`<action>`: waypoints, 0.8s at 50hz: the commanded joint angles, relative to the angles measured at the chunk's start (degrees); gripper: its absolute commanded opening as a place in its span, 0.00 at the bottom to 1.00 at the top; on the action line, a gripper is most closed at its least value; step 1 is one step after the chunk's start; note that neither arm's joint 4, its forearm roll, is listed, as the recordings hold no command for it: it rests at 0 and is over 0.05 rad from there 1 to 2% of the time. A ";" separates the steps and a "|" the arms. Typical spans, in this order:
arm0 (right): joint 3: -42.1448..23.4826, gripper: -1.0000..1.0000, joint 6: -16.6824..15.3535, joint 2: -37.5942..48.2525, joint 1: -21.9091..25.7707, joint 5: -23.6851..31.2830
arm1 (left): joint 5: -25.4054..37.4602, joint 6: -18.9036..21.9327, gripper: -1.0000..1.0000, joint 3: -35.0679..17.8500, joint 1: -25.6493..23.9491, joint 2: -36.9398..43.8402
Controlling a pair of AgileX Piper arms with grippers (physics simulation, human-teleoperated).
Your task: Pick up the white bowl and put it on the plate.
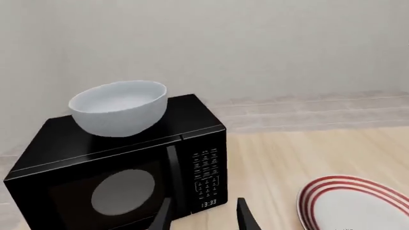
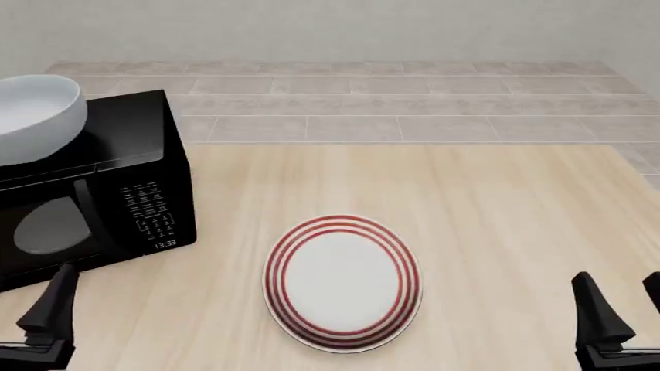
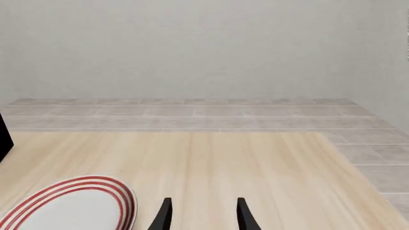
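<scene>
The white bowl [image 2: 36, 116] stands upright on top of a black microwave [image 2: 124, 154] at the far left; it also shows in the left wrist view [image 1: 120, 106]. The plate [image 2: 342, 280], flat with red rings, lies on the table near the front middle and has nothing on it. My left gripper [image 1: 204, 201] is open and empty, low in front of the microwave door, well below the bowl. Only one of its fingers [image 2: 54, 301] shows in the front view. My right gripper [image 2: 619, 282] is open and empty at the front right, to the right of the plate [image 3: 70, 206].
The microwave [image 1: 128, 182] has its door shut and a keypad on its right side. The wooden table [image 2: 495, 216] ends at a tiled floor and a pale wall behind. The microwave's edge shows in the right wrist view [image 3: 3, 139].
</scene>
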 commanded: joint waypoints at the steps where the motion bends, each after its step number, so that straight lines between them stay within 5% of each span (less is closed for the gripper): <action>1: -0.03 1.00 0.02 -0.20 0.04 0.22 | 11.99 8.65 1.00 -14.62 -2.02 3.73; 5: -0.03 1.00 0.01 -0.20 0.04 0.22 | 11.33 13.67 1.00 -13.74 -1.81 1.96; 7: -0.03 1.00 0.02 -0.18 0.04 0.21 | 14.00 14.84 1.00 -20.01 -1.13 5.77; 12: -0.03 1.00 0.03 -0.18 0.04 0.21 | 16.68 20.30 1.00 -26.09 -1.04 8.29; 14: -0.03 1.00 0.03 -0.19 0.03 0.22 | 14.59 21.76 1.00 -24.00 -0.53 7.63; 17: -0.03 1.00 0.01 -0.23 0.03 0.23 | 17.79 24.80 1.00 -30.01 -2.08 12.42; 30: -0.03 1.00 0.02 -0.20 0.04 0.22 | 22.89 31.40 1.00 -39.69 -0.85 22.32; 33: -0.03 1.00 0.02 -0.19 0.04 0.22 | 18.19 34.31 1.00 -35.75 0.03 23.78; 37: -0.03 1.00 0.02 -0.20 0.05 0.22 | 21.21 35.31 1.00 -44.29 0.62 30.88; 38: -0.03 1.00 0.01 -0.19 0.04 0.22 | 19.01 36.81 1.00 -41.24 0.63 30.77; 40: -0.03 1.00 0.03 -0.18 0.04 0.21 | 18.23 38.42 1.00 -43.69 1.85 34.06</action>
